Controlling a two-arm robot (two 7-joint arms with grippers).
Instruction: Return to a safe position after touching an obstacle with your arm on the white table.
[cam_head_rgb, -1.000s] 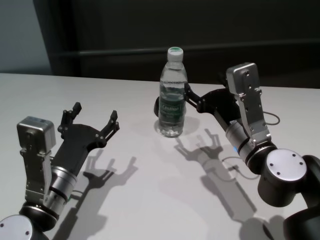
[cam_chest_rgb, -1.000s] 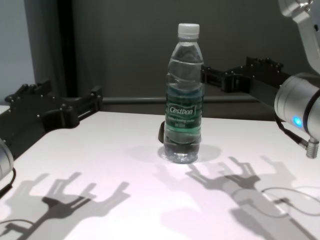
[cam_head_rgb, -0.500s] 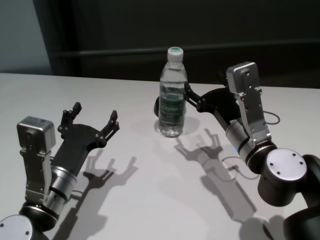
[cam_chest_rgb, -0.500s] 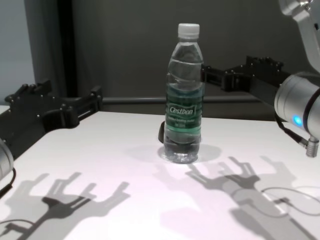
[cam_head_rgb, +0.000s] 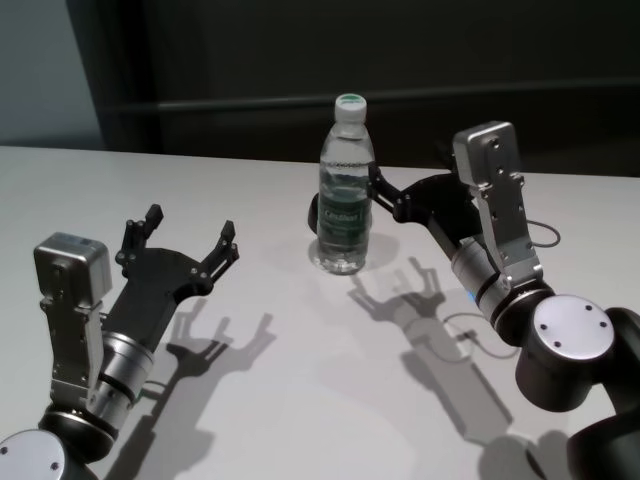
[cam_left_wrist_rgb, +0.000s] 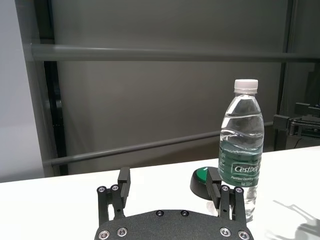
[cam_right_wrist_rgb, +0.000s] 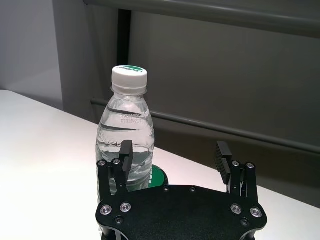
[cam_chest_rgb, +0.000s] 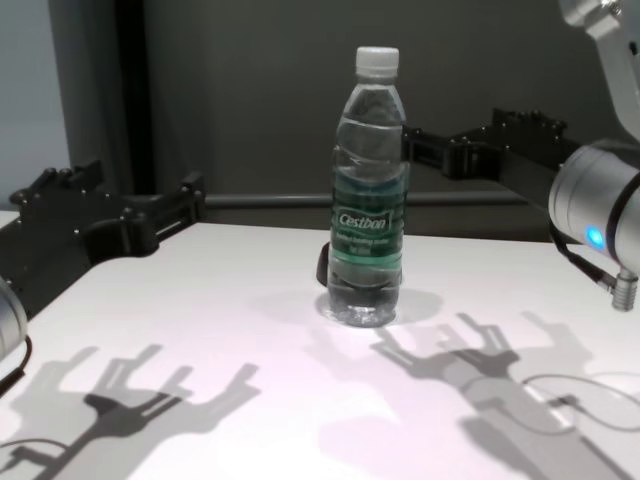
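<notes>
The obstacle, a clear water bottle (cam_head_rgb: 345, 190) with a white cap and green label, stands upright on the white table (cam_head_rgb: 300, 390), also seen in the chest view (cam_chest_rgb: 369, 200). My right gripper (cam_head_rgb: 378, 196) is open just behind the bottle's right side. In the right wrist view the bottle (cam_right_wrist_rgb: 126, 135) stands in front of one finger of the right gripper (cam_right_wrist_rgb: 174, 150); I cannot tell whether they touch. My left gripper (cam_head_rgb: 190, 225) hovers open over the table's left part, well apart from the bottle (cam_left_wrist_rgb: 241, 140), with nothing between its fingers.
A low black disc with a green top (cam_left_wrist_rgb: 202, 181) lies on the table just behind the bottle's base. A thin cable (cam_head_rgb: 470, 335) loops over the table under my right arm. A dark wall with a horizontal rail (cam_head_rgb: 250, 100) runs behind the table's far edge.
My right gripper has risen very slightly next to the bottle. The bottle stays upright in the same spot, and the left arm has not moved.
</notes>
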